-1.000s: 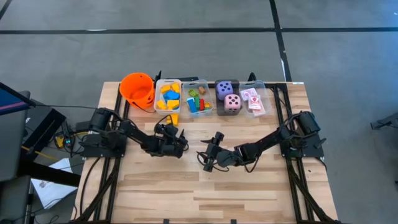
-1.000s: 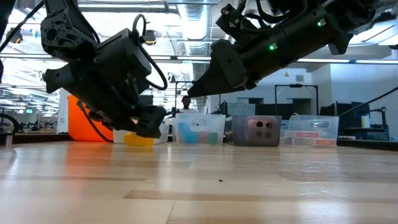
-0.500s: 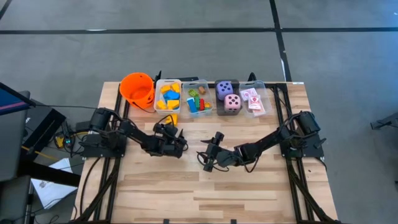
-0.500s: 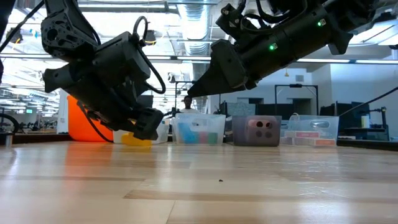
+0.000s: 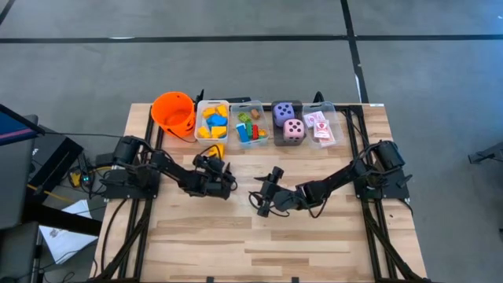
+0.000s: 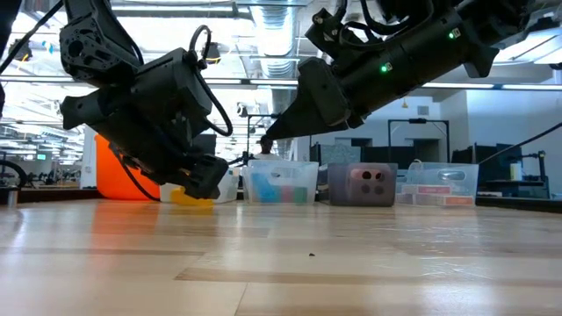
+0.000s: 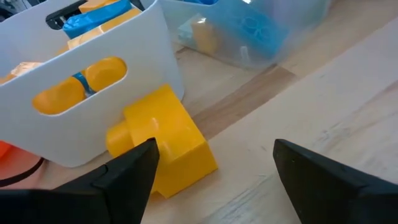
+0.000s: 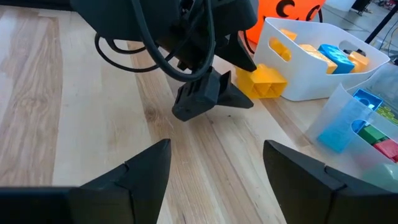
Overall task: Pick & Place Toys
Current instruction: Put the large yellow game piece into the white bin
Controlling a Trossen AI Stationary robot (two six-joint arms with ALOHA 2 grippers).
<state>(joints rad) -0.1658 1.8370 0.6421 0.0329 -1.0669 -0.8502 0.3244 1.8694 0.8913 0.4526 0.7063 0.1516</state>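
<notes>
Table (image 5: 236,244) of pale planks; along its far edge an orange bucket (image 5: 173,111), then a row of bins (image 5: 212,119) already holding blocks, dice and cards; left gripper (image 7: 214,163) low over the wood, fingers apart, nothing held, one yellow block (image 7: 165,140) loose on the table between them, touching the white bin's wall; right gripper (image 8: 214,167) hangs mid-table, fingers apart, empty. Risks, as I judge them: block sits tight against the bin, so a finger may catch the wall or shove the block sideways; a shallow pinch on smooth plastic may slip on the lift.
</notes>
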